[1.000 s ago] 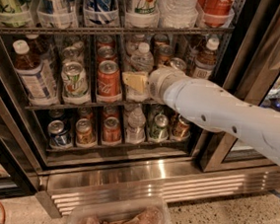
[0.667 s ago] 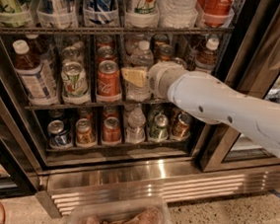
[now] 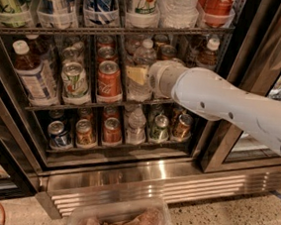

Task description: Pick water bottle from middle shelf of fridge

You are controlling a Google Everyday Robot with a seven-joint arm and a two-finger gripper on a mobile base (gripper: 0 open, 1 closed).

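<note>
The fridge (image 3: 149, 181) stands open in front of me, with dark wire racks. The water bottle (image 3: 143, 59), clear with a white cap, stands on the middle shelf (image 3: 81, 106) between a red can (image 3: 109, 79) and my arm. My gripper (image 3: 136, 76) reaches in from the right on the white arm (image 3: 216, 99). It sits at the bottle's lower half, right up against its front. The bottle's lower body is partly hidden behind the gripper.
A brown tea bottle (image 3: 32, 71) and a green can (image 3: 75, 81) stand to the left. The lower rack holds short cans and another small clear bottle (image 3: 137, 125). Large bottles fill the rack above. A clear plastic bin (image 3: 120, 222) lies on the floor.
The arm and gripper have shifted slightly further in toward the water bottle. The bottle has shifted slightly; the cans have not moved.
</note>
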